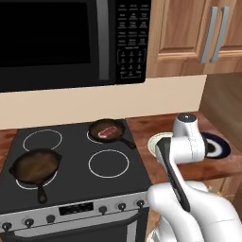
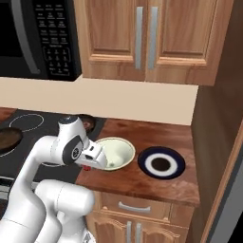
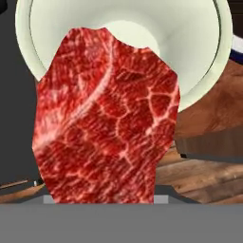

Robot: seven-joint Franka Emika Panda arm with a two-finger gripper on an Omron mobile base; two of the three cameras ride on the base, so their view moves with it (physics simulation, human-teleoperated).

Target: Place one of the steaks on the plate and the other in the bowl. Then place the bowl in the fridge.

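Note:
My gripper (image 2: 90, 163) is shut on one steak (image 3: 104, 118), a raw red marbled slab that hangs close before the hand camera and hides the fingertips. It hovers just over the near left rim of the pale cream-green bowl (image 2: 116, 152) on the wooden counter. To the right of the bowl lies the dark plate (image 2: 161, 164), with nothing on it. The other steak (image 1: 108, 131) lies in the small skillet (image 1: 111, 128) on the stove's back right burner. The arm partly covers the bowl (image 1: 156, 141) in the left base view.
A larger bare skillet (image 1: 35, 165) sits on the stove's front left burner. Above the stove hangs a black microwave (image 1: 71, 38), with wooden cabinets (image 2: 142, 38) over the counter. A tall wooden panel (image 2: 213, 142) closes the counter's right end, with a grey surface (image 2: 230, 220) beyond it.

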